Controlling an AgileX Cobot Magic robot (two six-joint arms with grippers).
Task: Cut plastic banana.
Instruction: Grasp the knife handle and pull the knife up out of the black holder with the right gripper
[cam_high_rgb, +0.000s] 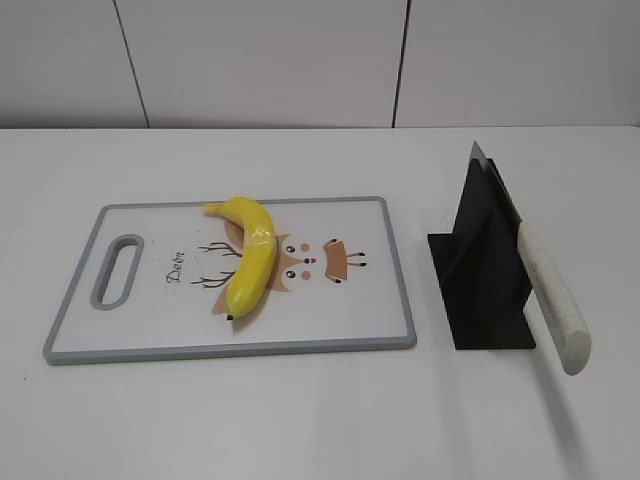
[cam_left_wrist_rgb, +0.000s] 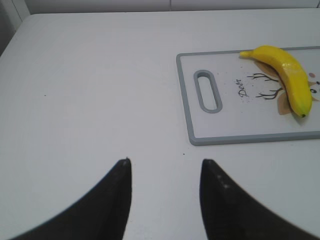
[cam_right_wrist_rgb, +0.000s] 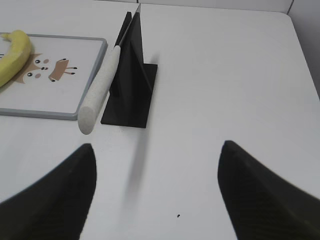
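Note:
The plastic banana (cam_high_rgb: 250, 255) lies whole on a white cutting board (cam_high_rgb: 330, 320) with a grey rim; it also shows in the left wrist view (cam_left_wrist_rgb: 287, 77) and partly in the right wrist view (cam_right_wrist_rgb: 12, 57). A knife with a white handle (cam_high_rgb: 553, 295) rests in a black stand (cam_high_rgb: 480, 280), to the right of the board; the handle points toward the front (cam_right_wrist_rgb: 97, 95). My left gripper (cam_left_wrist_rgb: 166, 162) is open and empty over bare table, left of the board. My right gripper (cam_right_wrist_rgb: 157, 147) is open and empty, in front of the stand. Neither gripper shows in the exterior view.
The board (cam_left_wrist_rgb: 240, 135) has a slot handle (cam_left_wrist_rgb: 207, 91) at its left end and a deer drawing. The black stand (cam_right_wrist_rgb: 131, 95) sits close to the board's right edge. A white wall stands behind the white table (cam_high_rgb: 300, 420).

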